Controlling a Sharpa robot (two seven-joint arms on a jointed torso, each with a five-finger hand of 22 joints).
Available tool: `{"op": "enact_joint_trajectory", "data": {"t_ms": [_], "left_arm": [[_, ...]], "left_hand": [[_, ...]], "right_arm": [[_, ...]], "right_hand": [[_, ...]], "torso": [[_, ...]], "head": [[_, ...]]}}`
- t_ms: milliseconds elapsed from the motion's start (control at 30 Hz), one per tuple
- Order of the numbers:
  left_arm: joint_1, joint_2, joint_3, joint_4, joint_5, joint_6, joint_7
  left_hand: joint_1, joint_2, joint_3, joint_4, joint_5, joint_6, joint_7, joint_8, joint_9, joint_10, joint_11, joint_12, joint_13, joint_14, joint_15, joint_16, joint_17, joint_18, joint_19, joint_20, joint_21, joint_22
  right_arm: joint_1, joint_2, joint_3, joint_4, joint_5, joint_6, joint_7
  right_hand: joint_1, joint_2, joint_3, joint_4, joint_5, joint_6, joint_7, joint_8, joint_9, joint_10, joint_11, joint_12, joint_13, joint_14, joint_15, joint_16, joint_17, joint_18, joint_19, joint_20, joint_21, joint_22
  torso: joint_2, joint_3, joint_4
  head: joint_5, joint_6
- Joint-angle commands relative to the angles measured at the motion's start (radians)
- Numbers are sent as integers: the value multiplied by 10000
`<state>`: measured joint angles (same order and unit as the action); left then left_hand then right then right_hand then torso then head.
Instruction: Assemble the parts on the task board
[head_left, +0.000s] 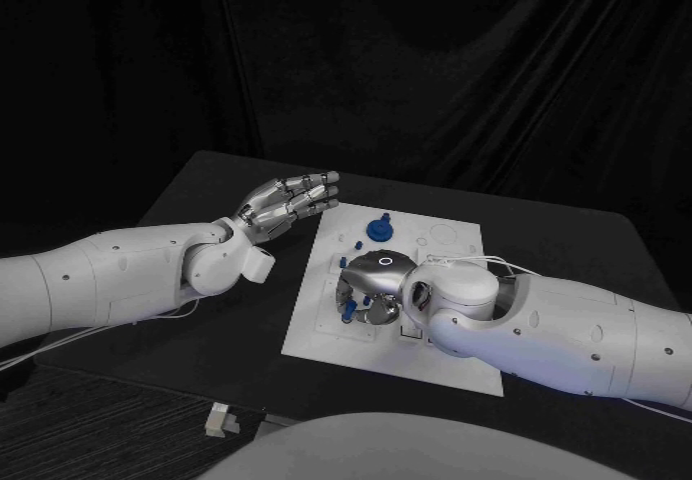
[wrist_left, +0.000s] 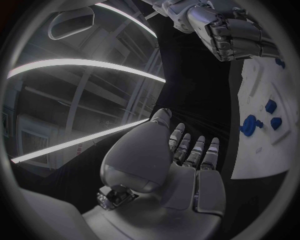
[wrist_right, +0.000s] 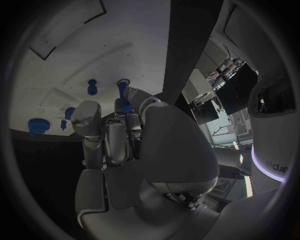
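Observation:
The white task board (head_left: 433, 350) lies in the middle of the black table. My right hand (head_left: 371, 288) hovers low over its centre and pinches a blue peg (wrist_right: 124, 94) between thumb and a finger, the peg's round head pointing at the board (wrist_right: 75, 60). A round blue part (head_left: 378, 229) and a small blue piece (head_left: 358, 243) stand near the board's far edge; the same kind of blue parts (wrist_left: 250, 125) appear in the left wrist view. My left hand (head_left: 289, 205) floats beside the board's far left corner, fingers apart from the thumb, holding nothing.
Bare black table (head_left: 216, 330) stretches left of the board under my left arm. A small pale object (head_left: 219, 420) lies on the carpet past the table's near edge. More blue parts (wrist_right: 92, 87) stand on the board ahead of my right hand.

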<state>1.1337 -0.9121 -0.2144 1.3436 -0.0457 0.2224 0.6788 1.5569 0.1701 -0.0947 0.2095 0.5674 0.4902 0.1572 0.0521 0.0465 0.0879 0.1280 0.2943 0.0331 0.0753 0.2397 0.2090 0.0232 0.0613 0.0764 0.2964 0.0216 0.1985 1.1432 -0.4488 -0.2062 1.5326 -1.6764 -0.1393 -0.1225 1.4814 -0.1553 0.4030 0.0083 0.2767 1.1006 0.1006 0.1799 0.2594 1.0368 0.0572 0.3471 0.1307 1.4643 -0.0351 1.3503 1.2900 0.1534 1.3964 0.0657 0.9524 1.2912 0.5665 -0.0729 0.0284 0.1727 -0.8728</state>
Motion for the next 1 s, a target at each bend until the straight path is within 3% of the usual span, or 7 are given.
{"op": "enact_joint_trajectory", "data": {"t_ms": [33, 500, 1000], "left_arm": [[-16, 26, 10, 6, 14, 100, 534], [-24, 46, 10, -19, 14, 135, 531], [-31, 57, 10, -40, 14, 163, 490]], "left_hand": [[148, -79, 198, -85, 191, 94, 4, 104, 51, -30, 87, 182, 89, -68, 74, 59, 106, 36, 69, -10, 87, -34], [147, -73, 210, -86, 193, 76, 3, 101, 48, -35, 85, 179, 89, -61, 88, 77, 109, 37, 69, -10, 86, -38], [147, -73, 210, -86, 193, 76, 3, 101, 48, -35, 85, 179, 89, -61, 88, 77, 109, 37, 69, -10, 86, -38]], "right_arm": [[-34, 33, 6, -42, -218, -55, -3], [-59, 135, 6, -76, -602, 228, 2], [-247, 216, 6, -193, -624, 584, -55]], "right_hand": [[-63, 226, 715, 19, -1, 60, 103, -127, 83, 1126, -173, 348, 537, 433, -26, -154, -67, -399, -64, -7, -91, 1291], [-79, 217, 706, 4, 48, 85, 102, -133, 80, 1140, -174, 347, 555, 419, -25, -192, -112, -398, -72, -6, -97, 1291], [-108, 213, 684, -18, 79, 148, 90, -130, 83, 1176, -186, 358, 590, 390, -28, -254, -180, -386, -108, -5, -162, 1276]], "torso": [[5, 1, -8], [-6, 0, 0], [1, 1, -6]], "head": [[3, 2], [-33, 2], [-22, 2]]}}
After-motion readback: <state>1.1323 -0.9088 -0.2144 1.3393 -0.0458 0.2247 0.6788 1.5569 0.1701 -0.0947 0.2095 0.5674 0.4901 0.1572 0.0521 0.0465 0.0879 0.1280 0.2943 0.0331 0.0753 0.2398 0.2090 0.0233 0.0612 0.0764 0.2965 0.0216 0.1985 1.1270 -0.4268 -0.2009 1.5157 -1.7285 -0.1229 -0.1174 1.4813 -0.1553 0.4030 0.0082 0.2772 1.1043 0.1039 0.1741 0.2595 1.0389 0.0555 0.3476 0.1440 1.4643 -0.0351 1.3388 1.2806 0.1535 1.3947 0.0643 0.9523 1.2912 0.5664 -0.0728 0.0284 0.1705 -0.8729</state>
